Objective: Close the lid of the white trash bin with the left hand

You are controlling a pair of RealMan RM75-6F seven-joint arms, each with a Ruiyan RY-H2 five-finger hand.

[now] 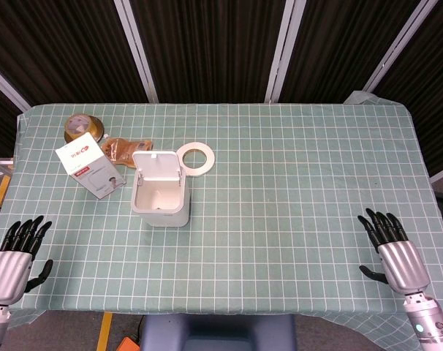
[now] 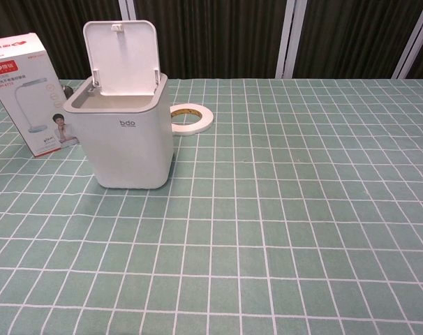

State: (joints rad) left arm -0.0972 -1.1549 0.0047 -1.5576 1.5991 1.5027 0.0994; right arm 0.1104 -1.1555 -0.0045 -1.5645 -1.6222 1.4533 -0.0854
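The white trash bin (image 1: 160, 199) stands left of the table's middle, and its inside shows from above. Its lid (image 1: 157, 164) is tipped up at the far side. In the chest view the bin (image 2: 126, 139) is at the left with the lid (image 2: 121, 56) standing upright. My left hand (image 1: 18, 250) rests at the near left edge, fingers spread and holding nothing, well short of the bin. At the near right edge lies my right hand (image 1: 392, 245), fingers also apart and empty. Neither hand shows in the chest view.
A white product box (image 1: 89, 169) lies left of the bin and shows as a white box (image 2: 31, 91) in the chest view. Behind it are a brown snack packet (image 1: 120, 149) and a round tin (image 1: 83, 127). A tape roll (image 1: 196, 158) lies to the bin's far right.
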